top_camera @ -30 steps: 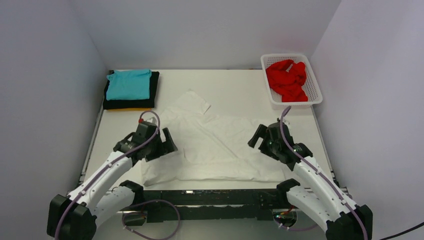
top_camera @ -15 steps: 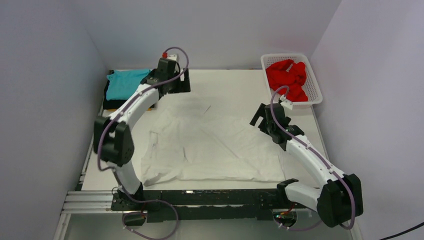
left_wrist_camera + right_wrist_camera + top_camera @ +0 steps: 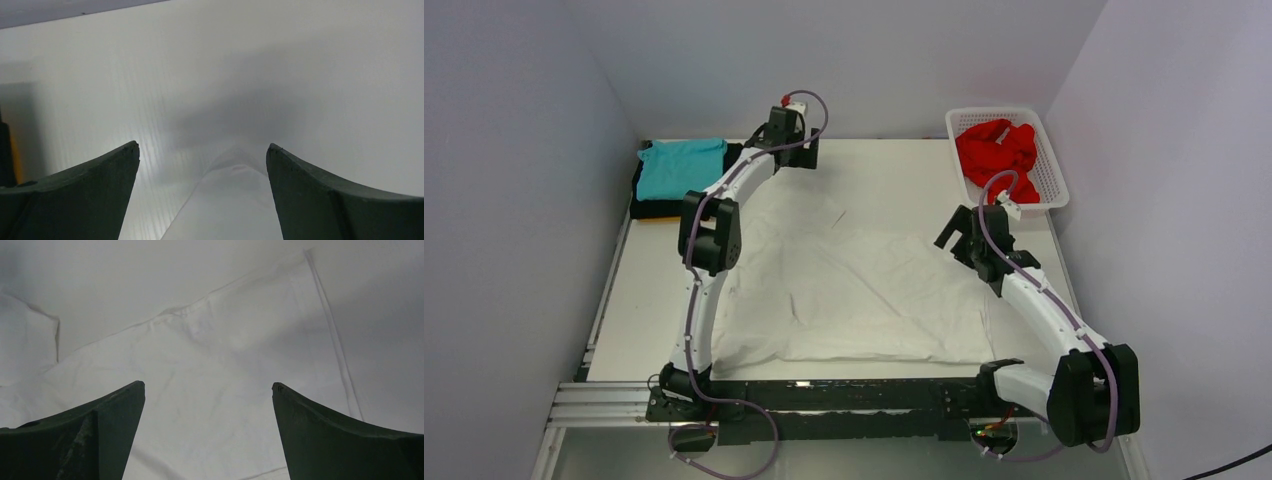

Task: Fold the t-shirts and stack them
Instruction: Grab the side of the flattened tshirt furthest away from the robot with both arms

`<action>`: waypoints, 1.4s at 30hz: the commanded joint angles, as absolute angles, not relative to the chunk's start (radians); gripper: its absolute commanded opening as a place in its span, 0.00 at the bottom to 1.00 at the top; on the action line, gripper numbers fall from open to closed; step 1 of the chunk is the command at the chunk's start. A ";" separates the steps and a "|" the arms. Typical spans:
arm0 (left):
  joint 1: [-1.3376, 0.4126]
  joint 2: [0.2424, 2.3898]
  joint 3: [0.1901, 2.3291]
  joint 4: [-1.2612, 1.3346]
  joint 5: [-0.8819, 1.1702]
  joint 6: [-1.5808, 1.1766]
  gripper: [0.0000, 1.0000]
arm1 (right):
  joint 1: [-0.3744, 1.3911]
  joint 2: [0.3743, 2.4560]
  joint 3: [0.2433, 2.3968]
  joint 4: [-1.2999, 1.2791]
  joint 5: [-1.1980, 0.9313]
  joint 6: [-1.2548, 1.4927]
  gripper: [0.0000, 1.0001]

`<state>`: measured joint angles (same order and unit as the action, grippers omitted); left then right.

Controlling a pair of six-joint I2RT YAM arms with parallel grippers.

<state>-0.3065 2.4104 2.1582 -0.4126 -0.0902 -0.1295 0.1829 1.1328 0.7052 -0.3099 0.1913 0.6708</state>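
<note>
The left arm has stretched farther toward the tabletop's (image 3: 894, 165) back edge, its claw (image 3: 799, 162) released, over the far tip of the white t-shirt (image 3: 854, 290). The right claw (image 3: 952, 232), also released, hovers above the shirt's right hem. The teal t-shirt (image 3: 681, 168) lies back-left and the red t-shirt (image 3: 996, 158) fills the basket (image 3: 1014, 208)
</note>
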 commanded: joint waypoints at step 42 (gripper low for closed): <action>-0.362 2.391 2.081 -0.572 -0.165 -0.332 0.00 | 0.144 1.113 0.692 -0.337 0.250 0.613 1.00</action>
